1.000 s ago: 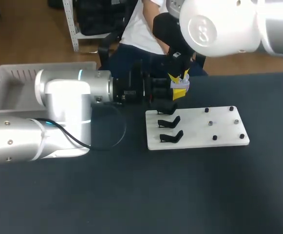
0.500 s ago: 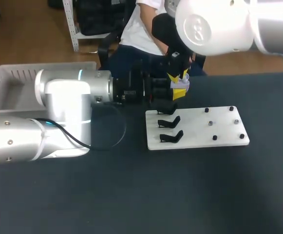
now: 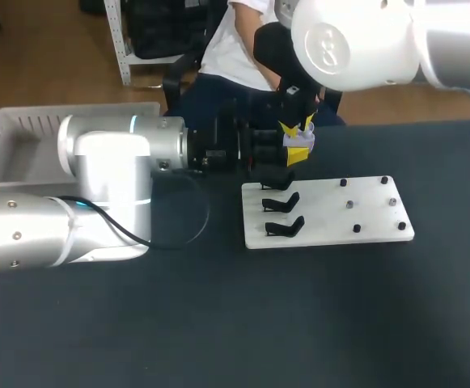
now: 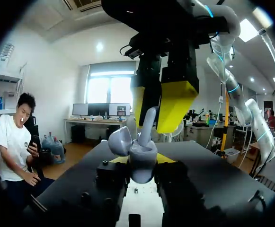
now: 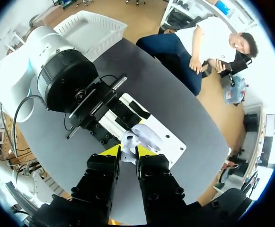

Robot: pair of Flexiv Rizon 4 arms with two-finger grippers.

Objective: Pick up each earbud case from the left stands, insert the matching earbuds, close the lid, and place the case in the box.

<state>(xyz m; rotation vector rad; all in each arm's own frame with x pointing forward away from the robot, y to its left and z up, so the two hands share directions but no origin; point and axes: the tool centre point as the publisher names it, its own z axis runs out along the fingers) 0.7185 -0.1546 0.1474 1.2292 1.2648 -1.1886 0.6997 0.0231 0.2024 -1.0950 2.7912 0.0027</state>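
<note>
Left wrist view: we see the earbud case (image 4: 142,161), lavender, clamped upright between the fingers of our left gripper (image 4: 139,163), with its lid (image 4: 119,141) swung open to one side. An earbud (image 4: 148,124) has its lower end in the case's mouth, stem up. Our right gripper (image 4: 152,126) comes from above with both yellow tips pinching that stem. In the head view the case hangs over the table near its far edge, just past the far edge of the white board (image 3: 356,214), toward its left end.

Against a second ago, the right arm (image 3: 364,40) sits a touch further left. From half a second ago we spot no shift. The left arm (image 3: 105,186), case and board lie as before.

Three black stands (image 3: 283,202) line the board's left side, the far one just under the left gripper. Small pegs (image 3: 356,229) dot its right part. The box (image 3: 8,133) sits at the far left, well apart, behind the left arm. The dark table (image 3: 299,323) runs wide on the near side of the board and to its right.
</note>
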